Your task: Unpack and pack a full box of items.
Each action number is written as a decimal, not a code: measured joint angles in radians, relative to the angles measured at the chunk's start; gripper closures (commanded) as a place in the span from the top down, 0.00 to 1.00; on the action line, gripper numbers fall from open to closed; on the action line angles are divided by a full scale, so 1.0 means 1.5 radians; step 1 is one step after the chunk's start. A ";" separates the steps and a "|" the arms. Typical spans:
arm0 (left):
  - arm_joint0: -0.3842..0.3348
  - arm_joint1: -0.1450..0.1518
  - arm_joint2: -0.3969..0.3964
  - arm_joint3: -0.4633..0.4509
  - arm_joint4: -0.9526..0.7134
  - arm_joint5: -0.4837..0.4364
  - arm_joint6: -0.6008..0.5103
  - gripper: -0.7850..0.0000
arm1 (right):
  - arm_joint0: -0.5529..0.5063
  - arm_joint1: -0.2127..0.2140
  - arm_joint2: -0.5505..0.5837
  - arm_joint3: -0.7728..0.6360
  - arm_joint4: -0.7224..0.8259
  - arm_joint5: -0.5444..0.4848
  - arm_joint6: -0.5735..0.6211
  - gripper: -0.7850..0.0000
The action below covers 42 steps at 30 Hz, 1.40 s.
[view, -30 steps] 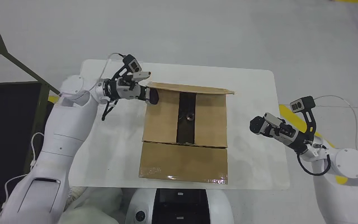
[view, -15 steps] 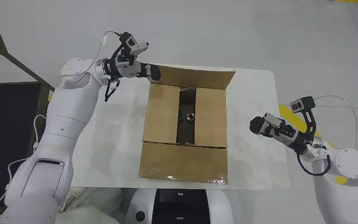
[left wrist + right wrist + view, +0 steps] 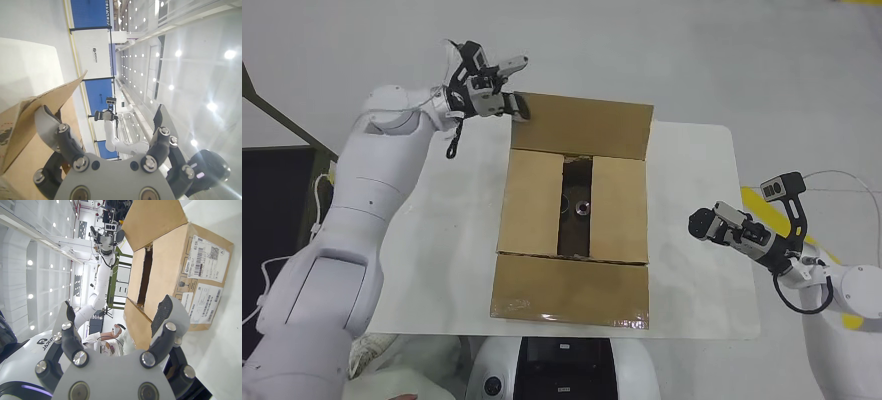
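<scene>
On the white surface (image 3: 692,160) the cardboard box (image 3: 572,290) stands with its far flap (image 3: 582,125) raised against one of the wide-spread left fingers (image 3: 46,117), the right fingers (image 3: 166,311) gaping empty beside its labelled side wall (image 3: 204,262), while the inner flaps (image 3: 620,210) hide the contents bar one small round thing (image 3: 582,208), too dim to identify.

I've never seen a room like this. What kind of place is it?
Probably a robot testing hall: high ceiling lights, blue wall panels, a cardboard box on a white table.
</scene>
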 measured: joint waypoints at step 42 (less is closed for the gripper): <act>-0.029 0.000 -0.039 0.089 0.101 -0.156 0.029 1.00 | 0.000 0.000 0.000 0.000 0.000 0.000 0.000 1.00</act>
